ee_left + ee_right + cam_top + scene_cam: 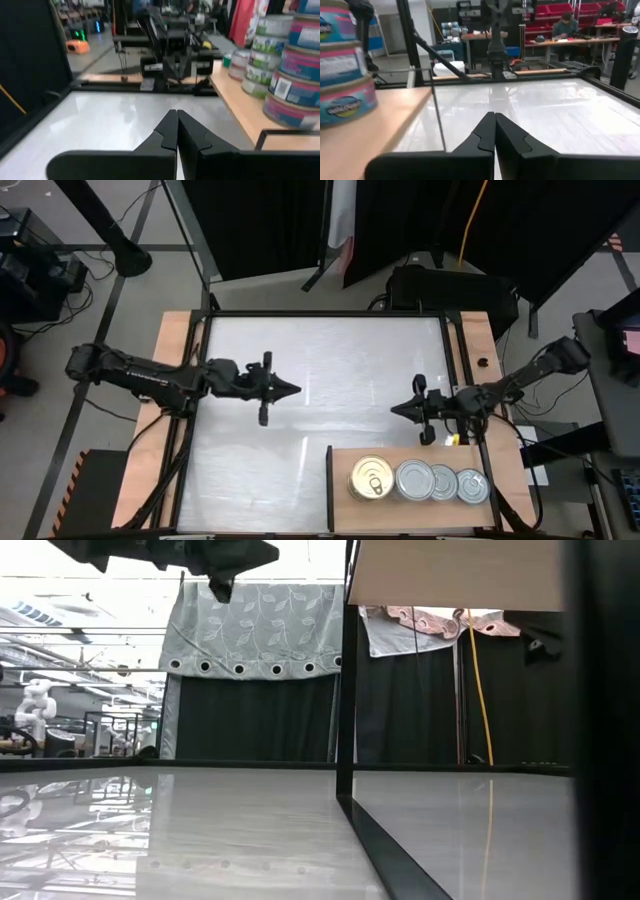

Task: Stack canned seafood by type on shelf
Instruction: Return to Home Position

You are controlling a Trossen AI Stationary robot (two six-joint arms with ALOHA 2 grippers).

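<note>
The job looked finished, or nearly so. Every can (414, 480) in sight stood on the shelf (370, 452) at the table's (320, 360) near right, in four stacks set in a row, and none lay loose on the table. Both arms hung over the table carrying nothing: the left end effector (288, 389) at mid-left, the right end effector (397, 408) just beyond the shelf. Each wrist view showed its fingers pressed together. The high view gave only lids, one gold and three silver. The left wrist view showed the stacks' sides, blue-pink labels nearest and green-white ones next. The low view showed no cans.
</note>
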